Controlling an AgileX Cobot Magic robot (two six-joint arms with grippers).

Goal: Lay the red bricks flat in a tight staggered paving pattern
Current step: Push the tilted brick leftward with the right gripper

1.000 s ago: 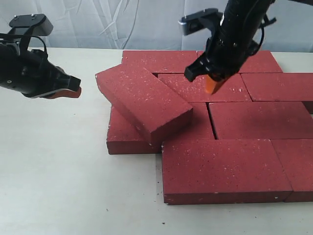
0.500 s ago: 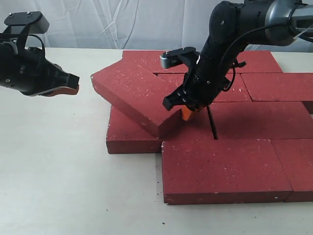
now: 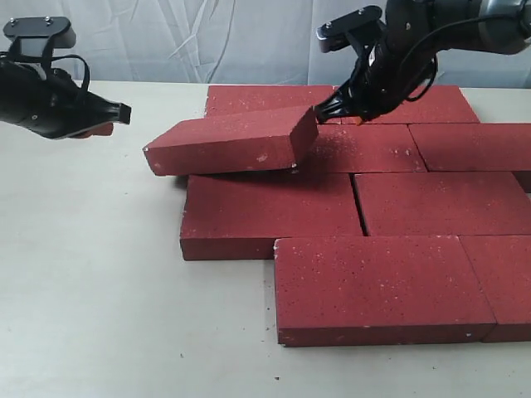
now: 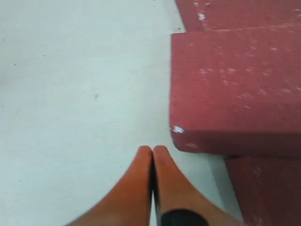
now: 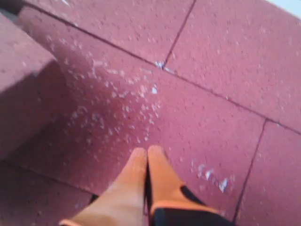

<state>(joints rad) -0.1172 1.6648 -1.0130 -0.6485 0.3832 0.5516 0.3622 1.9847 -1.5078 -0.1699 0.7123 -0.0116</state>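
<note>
Desk (image 3: 108, 290): pale, matte flat top. The red bricks (image 3: 386, 286), dark-red flat rectangular pavers with rough faces and white specks, cover its right half.

Row nearest the front edge: one full brick lies flat, and a second one to its right is cut off by the frame. Their ends touch.

Second row: two bricks lie flat, offset to the left of the front row so the joints are staggered. There is a narrow dark gap between them.

Loose brick (image 3: 228, 141): it lies tilted on top of the pattern. Its right end rests on the laid bricks, and its left end sticks out past the pattern's left side, above bare desk. It is not seated in any row. The left wrist view shows a chipped white corner on it (image 4: 235, 94).

Third and fourth rows, toward the back edge: bricks lie flat and close together. White scuff dust shows on one face in the right wrist view.

Left gripper (image 3: 120, 110): it hovers over bare desk, left of the loose brick and apart from it. Its orange fingers are pressed together (image 4: 152, 153) and hold nothing.

Right gripper (image 3: 332, 114): it sits at the far right corner of the loose brick. I cannot tell whether it touches the brick. Its orange fingers are together (image 5: 147, 153), with nothing between them.

Wrinkled white cloth backdrop (image 3: 207, 41) hangs behind the desk.
</note>
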